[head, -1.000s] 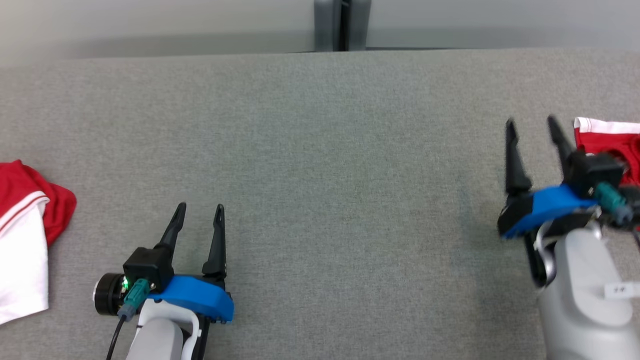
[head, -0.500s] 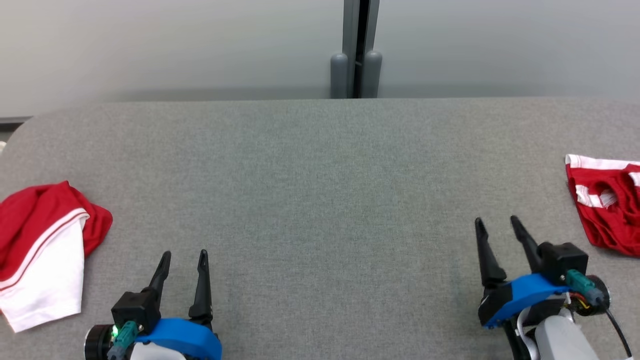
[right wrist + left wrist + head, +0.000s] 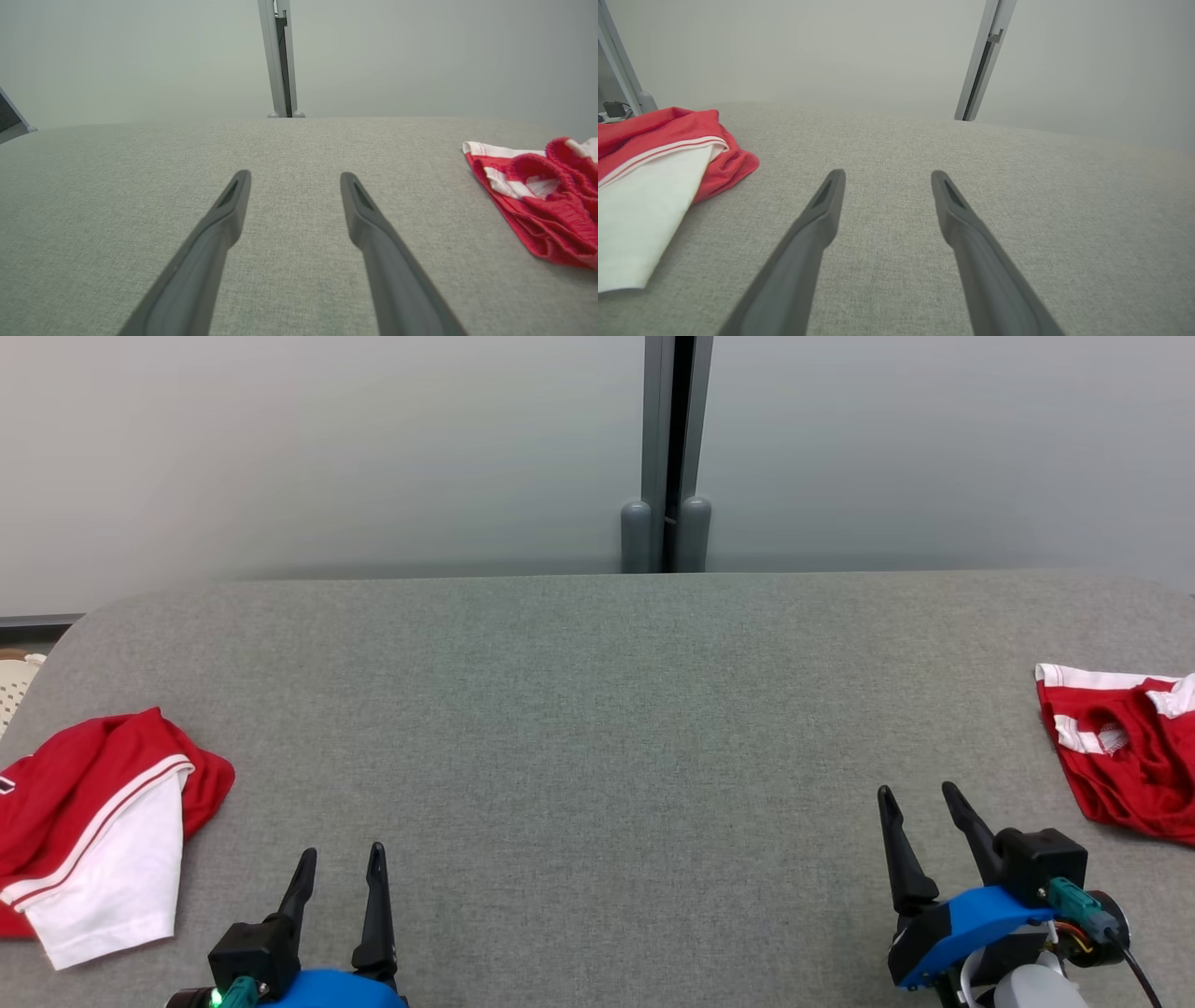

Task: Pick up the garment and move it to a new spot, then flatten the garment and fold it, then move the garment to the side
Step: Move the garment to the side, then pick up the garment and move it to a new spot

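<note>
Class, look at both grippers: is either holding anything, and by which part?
Nothing is held. The left gripper and right gripper have open, empty jaws, apart from the left red-and-white cloth garment and the right red, white-trimmed garment.

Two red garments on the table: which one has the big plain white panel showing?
The left garment, near the left gripper: a broad white panel covers its near part. The right garment is mostly red with narrow white bands.
</note>
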Controlling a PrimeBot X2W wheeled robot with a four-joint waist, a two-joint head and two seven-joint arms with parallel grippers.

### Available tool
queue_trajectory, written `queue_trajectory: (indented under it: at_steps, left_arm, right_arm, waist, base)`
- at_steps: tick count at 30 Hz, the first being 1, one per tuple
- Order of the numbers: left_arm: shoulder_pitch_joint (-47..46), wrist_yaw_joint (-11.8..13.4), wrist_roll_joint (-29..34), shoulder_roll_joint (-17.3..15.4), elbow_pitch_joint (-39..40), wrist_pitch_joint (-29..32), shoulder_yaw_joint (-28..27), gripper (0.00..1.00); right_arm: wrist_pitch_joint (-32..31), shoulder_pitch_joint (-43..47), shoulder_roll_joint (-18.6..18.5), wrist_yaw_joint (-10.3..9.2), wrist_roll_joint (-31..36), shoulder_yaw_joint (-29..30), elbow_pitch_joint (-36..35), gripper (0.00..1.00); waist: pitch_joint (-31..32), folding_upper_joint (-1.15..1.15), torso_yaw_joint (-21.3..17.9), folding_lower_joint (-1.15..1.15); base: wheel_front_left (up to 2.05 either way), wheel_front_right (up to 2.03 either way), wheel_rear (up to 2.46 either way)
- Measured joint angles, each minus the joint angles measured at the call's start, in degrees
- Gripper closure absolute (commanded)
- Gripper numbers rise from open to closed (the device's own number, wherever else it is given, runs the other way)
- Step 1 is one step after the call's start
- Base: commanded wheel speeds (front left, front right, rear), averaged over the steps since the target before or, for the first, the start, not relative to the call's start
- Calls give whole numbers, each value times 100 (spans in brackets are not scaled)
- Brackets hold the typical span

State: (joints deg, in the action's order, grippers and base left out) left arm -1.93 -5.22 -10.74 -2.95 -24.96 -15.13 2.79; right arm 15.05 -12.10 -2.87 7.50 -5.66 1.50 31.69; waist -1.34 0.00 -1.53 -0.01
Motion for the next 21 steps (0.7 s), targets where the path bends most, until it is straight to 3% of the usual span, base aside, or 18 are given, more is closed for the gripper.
queue_trajectory:
  at_steps: [9,21]
  left_arm:
    - [-87,19,-88,4,-1,0,88,0]
    - [-168,89,-179,0,-124,0,-74,0]
  right_arm:
    - [0,23,-3,-1,16,-99,5,0]
    - [0,-2,-1,-1,51,-365,73,0]
  waist:
    - [-107,0,245,1]
    - [-140,0,1755,2]
  base:
    - [0,0,0]
    - [0,0,0]
